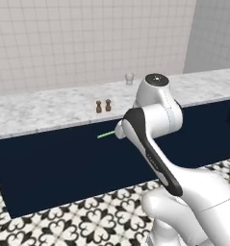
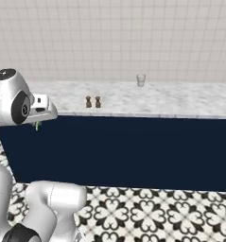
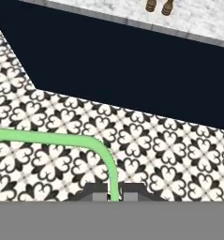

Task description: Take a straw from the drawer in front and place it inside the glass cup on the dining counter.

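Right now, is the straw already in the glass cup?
No. In the hand view the straw is pinched between the closed jaws above the patterned floor; the glass cup stands apart on the dining counter.

A white robot arm [image 1: 155, 129] is rising from five o'clock, its elbow standing over the dining counter [image 1: 49, 111] and its navy base. A light-green straw [image 1: 106, 135] is poking out toward nine o'clock from behind the arm. Two small brown shakers [image 1: 103, 106] are sitting on the marble; the glass cup [image 1: 130, 78] is standing at their one o'clock, well apart.
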